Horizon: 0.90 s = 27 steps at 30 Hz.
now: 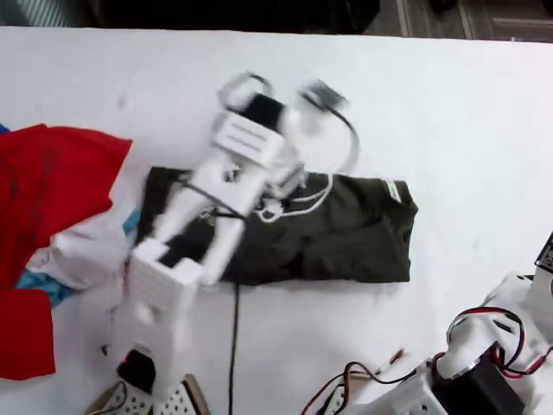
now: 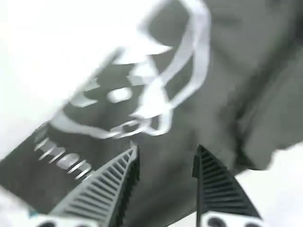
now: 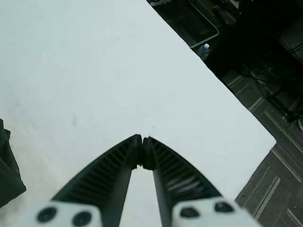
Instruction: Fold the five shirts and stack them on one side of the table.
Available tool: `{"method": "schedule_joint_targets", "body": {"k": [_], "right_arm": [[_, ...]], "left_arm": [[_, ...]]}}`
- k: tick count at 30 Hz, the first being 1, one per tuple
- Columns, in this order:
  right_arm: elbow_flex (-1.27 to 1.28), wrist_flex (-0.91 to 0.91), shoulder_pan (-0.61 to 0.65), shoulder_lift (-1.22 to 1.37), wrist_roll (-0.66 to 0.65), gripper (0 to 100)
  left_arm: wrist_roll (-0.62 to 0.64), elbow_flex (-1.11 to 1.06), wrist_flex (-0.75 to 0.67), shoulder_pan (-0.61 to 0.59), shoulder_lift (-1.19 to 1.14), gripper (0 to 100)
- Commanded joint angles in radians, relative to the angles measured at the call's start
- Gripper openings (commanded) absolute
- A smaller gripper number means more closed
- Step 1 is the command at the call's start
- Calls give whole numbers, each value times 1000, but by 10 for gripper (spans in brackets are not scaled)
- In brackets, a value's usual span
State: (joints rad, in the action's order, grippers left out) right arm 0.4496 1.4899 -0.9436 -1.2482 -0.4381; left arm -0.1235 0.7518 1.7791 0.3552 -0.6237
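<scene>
Heaped red shirt (image 1: 52, 190) near dark shirt (image 1: 346, 233)

Small bottle (image 3: 205, 47) on dark tiled floor (image 3: 277, 189), beside flat dark panel (image 3: 191, 23).

Premises: robotics lab or workshop. Evidence: a plain white table (image 1: 467, 130) serves as the test bench. Exposed red and black wiring (image 1: 471, 316) runs over arm hardware at five o'clock. Beyond the table edge are grey carpet tiles (image 3: 279, 189), trailing floor cables (image 3: 265, 80) and a plastic bottle (image 3: 205, 47).
</scene>
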Motion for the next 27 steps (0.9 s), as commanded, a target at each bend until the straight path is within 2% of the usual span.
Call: {"method": "schedule_joint_targets", "body": {"k": [1, 8, 12, 19, 27], "right_arm": [[-38, 4, -5, -1, -6, 19], [-38, 4, -1, -1, -6, 19], [-38, 4, 4, -1, -6, 20], [-37, 4, 5, -1, -8, 20], [-38, 2, 4, -1, -8, 20]], "left_arm": [[55, -64, 9, -131, 153, 195], [46, -431, 6, -397, 357, 201], [-29, -551, 0, -492, 372, 259], [-110, -618, -89, -533, 226, 275], [-106, -617, -166, -581, 16, 271]]}}
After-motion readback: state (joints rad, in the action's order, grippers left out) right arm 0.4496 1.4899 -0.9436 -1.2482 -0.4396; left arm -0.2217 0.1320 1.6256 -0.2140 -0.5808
